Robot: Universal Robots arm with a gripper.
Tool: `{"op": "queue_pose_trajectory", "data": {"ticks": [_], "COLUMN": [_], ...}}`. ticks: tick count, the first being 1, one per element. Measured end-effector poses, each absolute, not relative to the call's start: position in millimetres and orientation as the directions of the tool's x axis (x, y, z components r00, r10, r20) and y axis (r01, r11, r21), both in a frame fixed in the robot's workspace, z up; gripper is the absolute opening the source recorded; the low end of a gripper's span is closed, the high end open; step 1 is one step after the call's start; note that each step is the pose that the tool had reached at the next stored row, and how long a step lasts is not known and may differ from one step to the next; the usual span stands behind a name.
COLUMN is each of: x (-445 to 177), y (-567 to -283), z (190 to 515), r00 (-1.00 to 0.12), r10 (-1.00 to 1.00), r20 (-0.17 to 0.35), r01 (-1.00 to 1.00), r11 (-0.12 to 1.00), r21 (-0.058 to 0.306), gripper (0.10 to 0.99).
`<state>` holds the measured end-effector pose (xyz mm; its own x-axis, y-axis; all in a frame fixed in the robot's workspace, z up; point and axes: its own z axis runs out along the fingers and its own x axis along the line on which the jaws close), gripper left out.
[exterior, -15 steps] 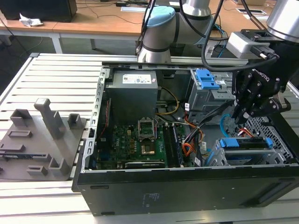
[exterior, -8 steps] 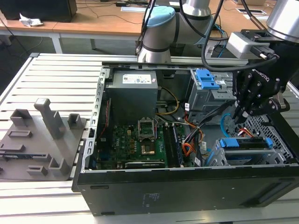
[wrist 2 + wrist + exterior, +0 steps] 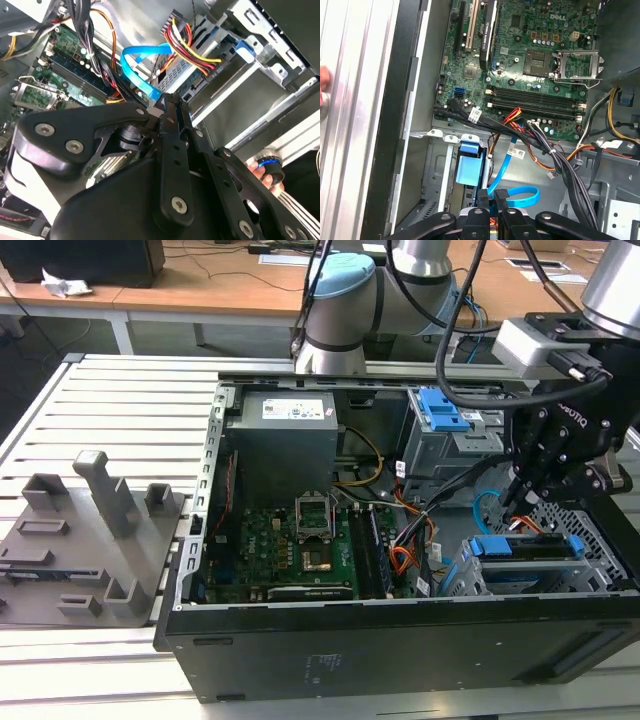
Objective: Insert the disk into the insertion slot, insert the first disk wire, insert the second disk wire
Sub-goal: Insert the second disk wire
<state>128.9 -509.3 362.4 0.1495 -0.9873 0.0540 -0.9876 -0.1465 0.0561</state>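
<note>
Inside the open computer case [image 3: 400,640], at the exterior view's right, the end effector [image 3: 527,492] hangs just above the insertion slot [image 3: 590,570], where the disk [image 3: 528,548] already sits, its blue carrier frame showing directly below the fingertips. In that view the end effector's black linkages hide the tips, so whether anything is pinched there is hard to judge. Both wrist views settle more: the two fingers [image 3: 491,210] stand pressed together, closed with only a sliver between them, and the second disk wire [image 3: 520,196] curls in a light-blue loop right at their tips, possibly nipped between them, though the contact itself is hidden. In the second wrist view the same blue cable [image 3: 142,65] arcs just beyond the fingertips, beside an orange, red and black wire bundle [image 3: 192,47] whose black plug [image 3: 216,70] sits against the grey cage. The first wrist view adds the green motherboard [image 3: 540,55] beyond the end effector and the blue carrier tab [image 3: 470,167] beside its fingers.
</note>
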Motion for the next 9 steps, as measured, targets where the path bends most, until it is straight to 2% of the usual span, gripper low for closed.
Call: {"op": "queue_pose_trajectory", "data": {"ticks": [5,7,9], "x": [128.8,128.8,128.8], "y": [-509.4,-509.4,-509.4], "z": [362.3,362.0,362.0], "r00": [0.103,0.014,-0.023], "r10": [-0.993,-0.998,-0.998], "r20": [0.054,0.054,0.054], "r01": [-0.993,-0.998,-0.998], "r11": [-0.100,-0.011,0.026], "r21": [0.056,0.056,0.056], "gripper": [0.161,0.161,0.161]}}
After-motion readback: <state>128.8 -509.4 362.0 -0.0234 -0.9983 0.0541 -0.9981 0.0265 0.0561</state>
